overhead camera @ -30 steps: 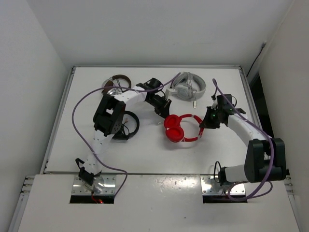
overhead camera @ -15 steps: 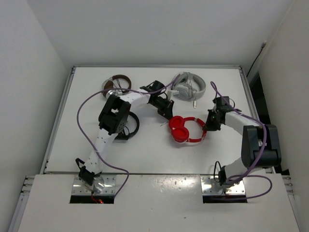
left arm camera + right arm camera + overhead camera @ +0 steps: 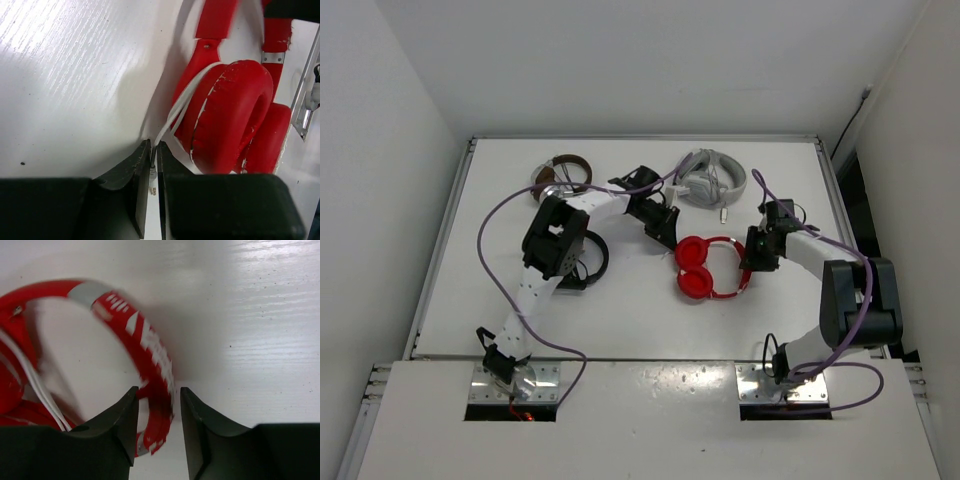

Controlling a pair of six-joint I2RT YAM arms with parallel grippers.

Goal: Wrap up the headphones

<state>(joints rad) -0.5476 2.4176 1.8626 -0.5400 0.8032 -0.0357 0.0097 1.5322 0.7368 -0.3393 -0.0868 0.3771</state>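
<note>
Table (image 3: 640,320): white, with a raised rim along the left, far and right edges and walls close behind them. Far strip holds, left to right: brown headphones (image 3: 560,172), white-grey headphones. Black headphones lie at mid-table, on the left, under the left arm. Bare surface runs from the middle to the near edge, and along the left side.

Red headphones (image 3: 710,268) lie flat at mid-table, right of centre, between the two grippers and well apart from every rim. Earcups (image 3: 235,115) stacked toward the left, headband (image 3: 150,347) arcing right.

Against a second ago: the red headphones sit further right and slightly nearer. The left gripper has moved only a little. The right gripper has drawn back toward its own side. The other three sets are unmoved.

Left gripper (image 3: 153,150): jaws almost together, pinching the white cable (image 3: 175,107) just beside the earcups, fingertips low at the table surface.

Right gripper (image 3: 159,395): jaws partly apart, straddling the headband. A thin gap shows on each side of the band, so no firm clamp is visible.
</note>
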